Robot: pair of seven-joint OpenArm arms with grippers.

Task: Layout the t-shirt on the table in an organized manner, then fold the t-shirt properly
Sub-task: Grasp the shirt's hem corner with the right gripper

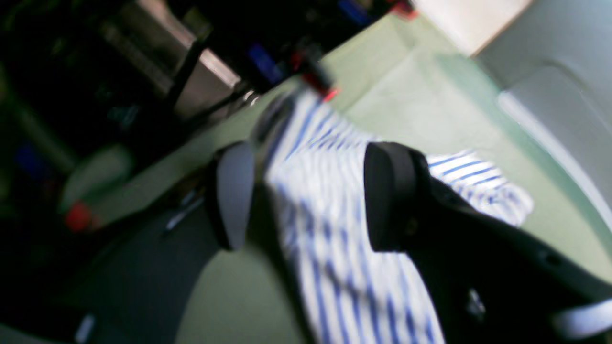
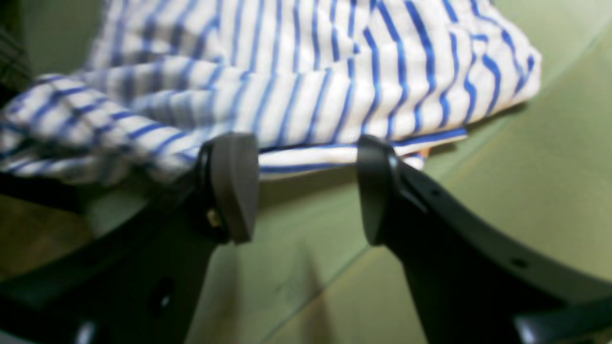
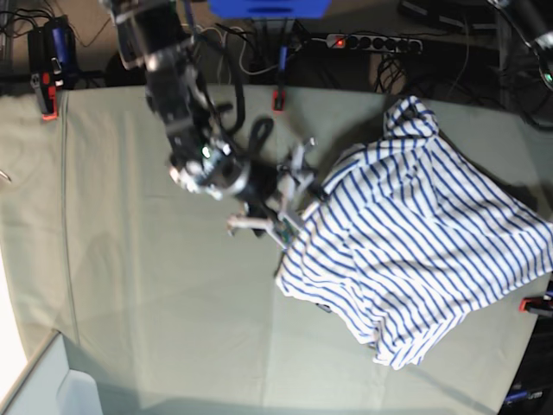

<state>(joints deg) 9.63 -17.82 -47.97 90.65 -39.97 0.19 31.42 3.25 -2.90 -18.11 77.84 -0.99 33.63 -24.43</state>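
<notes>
Right gripper: seen from the base view at the left edge of the t-shirt, its two fingers stand apart with nothing between them; in its own wrist view the dark pads frame bare table, with the shirt's hem just beyond the tips.
Right arm: reaches down from the top of the base view, left of the shirt, and ends just beside the cloth's near-left edge.
T-shirt: white with thin blue stripes, lying rumpled and bunched on the right half of the table, one sleeve or corner pushed up toward the far edge, another corner hanging toward the near edge.
Shirt hem: a doubled, blue-edged fold lies flat on the table directly ahead of the right gripper's pads, not touching them.
Table: pale grey-green cloth, faintly creased, bare to the left of the shirt.
Clips: small red-orange ones sit on the far edge of the table, up and left of the shirt; another is at the shirt's right side.
Left gripper: out of the base view; in its wrist view, blurred, the jaws are parted above the striped cloth, gripping nothing.
</notes>
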